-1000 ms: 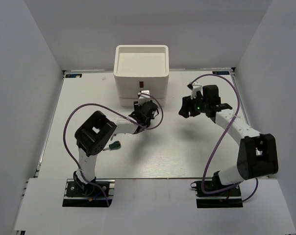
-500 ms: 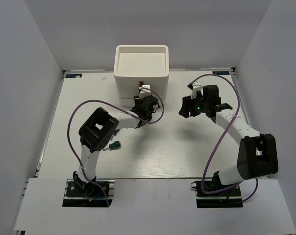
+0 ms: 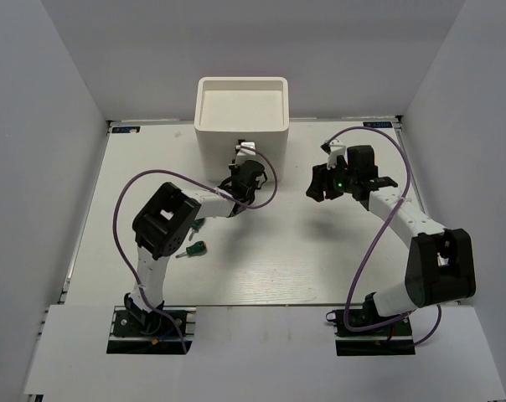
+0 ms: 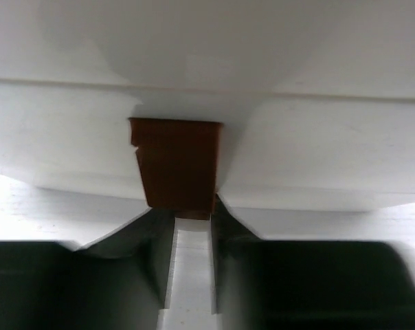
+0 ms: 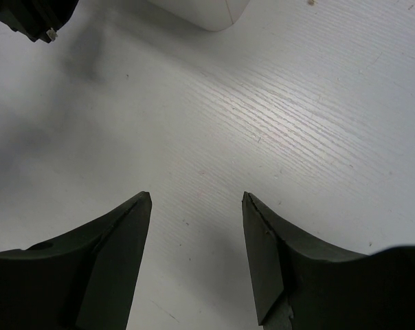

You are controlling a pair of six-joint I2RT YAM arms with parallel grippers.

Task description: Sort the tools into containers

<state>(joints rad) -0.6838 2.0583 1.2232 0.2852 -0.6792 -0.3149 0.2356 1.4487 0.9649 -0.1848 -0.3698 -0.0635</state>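
Down by my left arm's bend, a green-handled screwdriver (image 3: 194,249) lies on the bench (image 3: 278,268), well apart from the white organizer (image 3: 219,142). Farther out, my right gripper (image 5: 196,199) hangs wide open over the bench and holds nothing. My left gripper (image 4: 192,223) is almost closed, with only a thin gap. Its tips sit at the bottom edge of a brown tab (image 4: 176,165) on the organizer's front. I cannot tell if it pinches the tab.

no text, label, brand or number can be read in any view.
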